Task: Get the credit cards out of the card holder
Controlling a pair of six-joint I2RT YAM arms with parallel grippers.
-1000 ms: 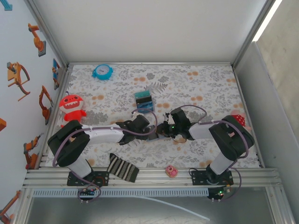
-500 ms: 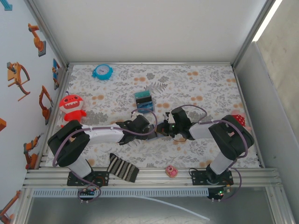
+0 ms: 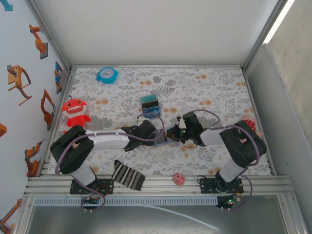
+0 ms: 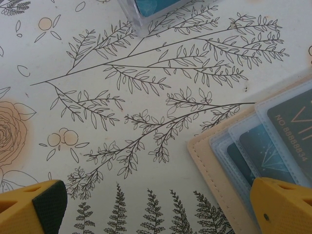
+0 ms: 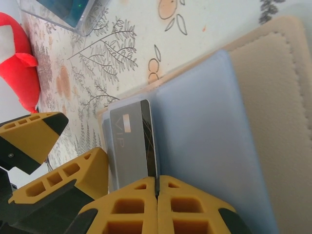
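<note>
"Tan outside, pale blue inside: where is your card holder [image 5: 204,126]?"

"Lying open on the floral surface [image 4: 122,122], between your two arms, teal cards [image 4: 258,148] showing in its pockets."

"And the jaws?"

"Your right jaws are pinched shut on the edge of a grey card [image 5: 129,146] against the blue panel. Your left jaws gape wide, one fingertip [image 4: 285,207] above the holder's tan corner."

Card holder [image 5: 209,146] open flat, tan/blue; gray VIP card [image 5: 129,141] partly out.
</note>
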